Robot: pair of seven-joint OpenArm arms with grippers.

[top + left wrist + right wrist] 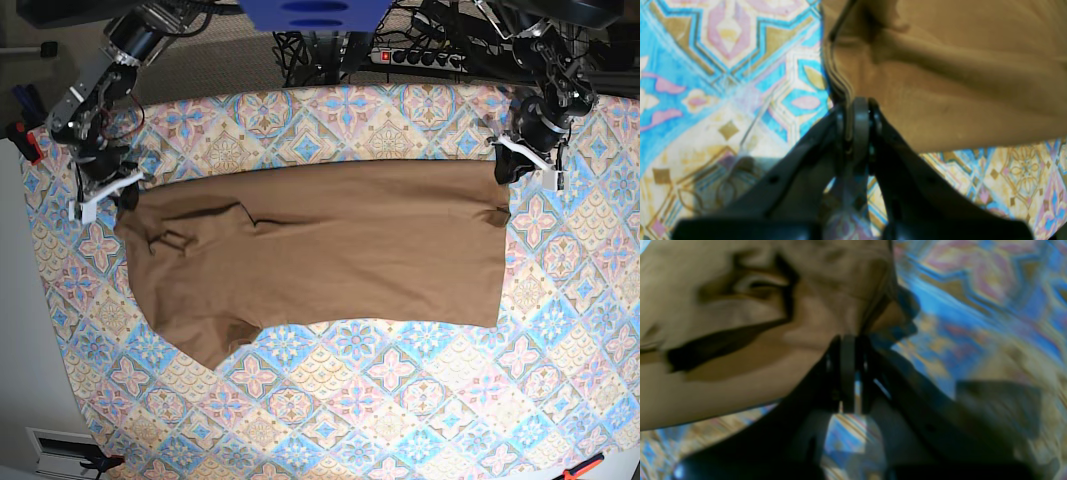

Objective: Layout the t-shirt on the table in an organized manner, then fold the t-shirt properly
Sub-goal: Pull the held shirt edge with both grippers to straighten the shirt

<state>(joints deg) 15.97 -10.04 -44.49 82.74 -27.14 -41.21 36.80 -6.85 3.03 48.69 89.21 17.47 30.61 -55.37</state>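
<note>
Beyond the far edge of the scene lies a grey-beige carpeted floor [240, 60]. On it, toward the far right, sits a black power strip [425, 57] with a small red switch, amid a tangle of black cables [320, 50]. A blue plastic part [310, 12] juts in at the top middle. Along the left runs a pale, whitish surface [20, 330], with a white vent-like fitting [60, 442] at its near end. Light is even and soft.

The base view looks straight down from high above the worktop [330, 400], taking in the whole t-shirt [330, 250]. Each wrist view sits close behind its tool – left tool [857, 113], right tool [848, 350] – facing one far shirt corner, shared with the base view.
</note>
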